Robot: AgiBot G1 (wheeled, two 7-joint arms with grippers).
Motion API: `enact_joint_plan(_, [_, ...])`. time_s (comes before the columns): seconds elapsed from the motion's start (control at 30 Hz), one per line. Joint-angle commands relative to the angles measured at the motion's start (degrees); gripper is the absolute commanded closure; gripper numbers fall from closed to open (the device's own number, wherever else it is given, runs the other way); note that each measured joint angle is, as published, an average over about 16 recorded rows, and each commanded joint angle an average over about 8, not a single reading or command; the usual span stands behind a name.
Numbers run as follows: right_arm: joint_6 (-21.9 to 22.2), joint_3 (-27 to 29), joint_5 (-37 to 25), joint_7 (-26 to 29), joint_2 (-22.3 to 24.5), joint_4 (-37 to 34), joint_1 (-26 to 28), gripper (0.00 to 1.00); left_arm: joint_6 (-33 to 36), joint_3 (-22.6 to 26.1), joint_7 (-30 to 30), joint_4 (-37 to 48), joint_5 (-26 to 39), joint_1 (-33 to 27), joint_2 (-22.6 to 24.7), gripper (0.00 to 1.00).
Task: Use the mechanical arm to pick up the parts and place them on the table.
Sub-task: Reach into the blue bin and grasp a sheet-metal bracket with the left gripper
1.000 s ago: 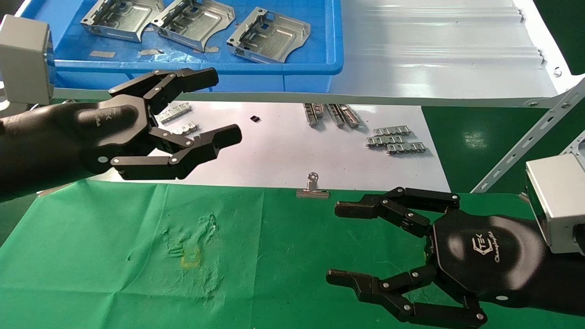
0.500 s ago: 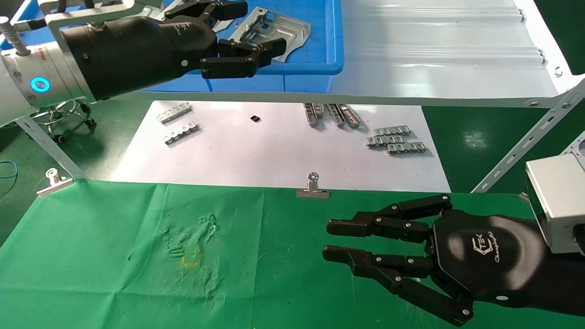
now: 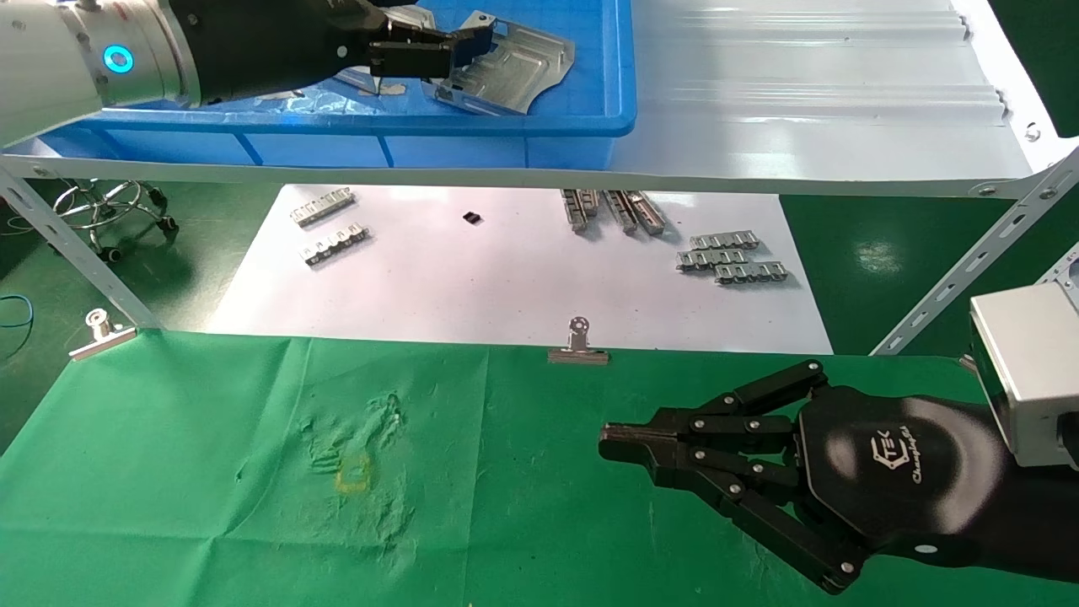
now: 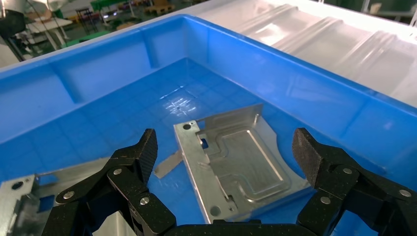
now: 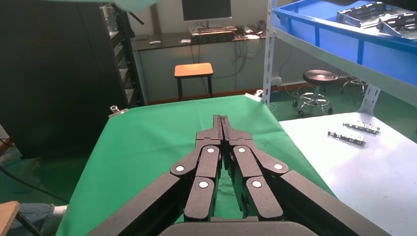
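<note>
Two grippers are showing. Nearest, the right gripper (image 3: 620, 445) is hovering high over the green table (image 3: 211, 506), its fingers pressed together on nothing; the right wrist view shows the fingertips meeting in a closed point. On the cloth to its left, a faint yellow mark (image 3: 352, 474) is sitting among wrinkles. Two clips (image 3: 578, 346) are pinching the cloth's far edge, one mid-edge and one at the left corner. Beyond them a white sheet (image 3: 506, 278) is lying with small notched strips (image 3: 732, 260) scattered on it. Farther off, on the white shelf (image 3: 801, 101), the blue bin (image 3: 539, 126) is holding the parts. The left gripper (image 4: 223, 147) is reaching into the bin with its fingers (image 4: 146, 150) spread wide, straddling one part (image 4: 236, 162) that is lying flat on the bin floor, gripping nothing. Another part (image 4: 19, 194) is lying just beside it, partly hidden behind the fingers.
</note>
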Motion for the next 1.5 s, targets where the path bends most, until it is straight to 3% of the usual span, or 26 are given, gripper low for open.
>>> enact_joint_plan(0.03, [0.0,0.0,0.0,0.0,0.0,0.0,0.0,1.0,0.3,0.86,0.84,4.42,1.36,-2.77,1.5,0.0])
enact_joint_plan(0.1, [0.0,0.0,0.0,0.0,0.0,0.0,0.0,1.0,0.83,1.64,2.04,7.69,2.44,-4.7,2.87,0.01])
enact_joint_plan(0.17, [0.0,0.0,0.0,0.0,0.0,0.0,0.0,1.0,1.19,2.33,3.17,10.54,3.41,-6.23,4.1,0.15])
enact_joint_plan(0.37, [0.0,0.0,0.0,0.0,0.0,0.0,0.0,1.0,0.4,3.7,5.83,17.48,5.43,-8.99,7.2,0.87])
enact_joint_plan(0.43, [0.0,0.0,0.0,0.0,0.0,0.0,0.0,1.0,-0.39,3.77,6.8,19.02,5.6,-9.46,7.93,0.99])
enact_joint_plan(0.73, [0.0,-0.01,0.0,0.0,0.0,0.0,0.0,1.0,-2.95,3.75,10.68,22.92,5.73,-10.82,9.63,1.0])
enact_joint_plan(1.5, [0.0,-0.01,0.01,-0.01,0.0,0.0,0.0,1.0,-2.79,4.37,11.15,25.71,6.23,-11.95,10.2,1.0])
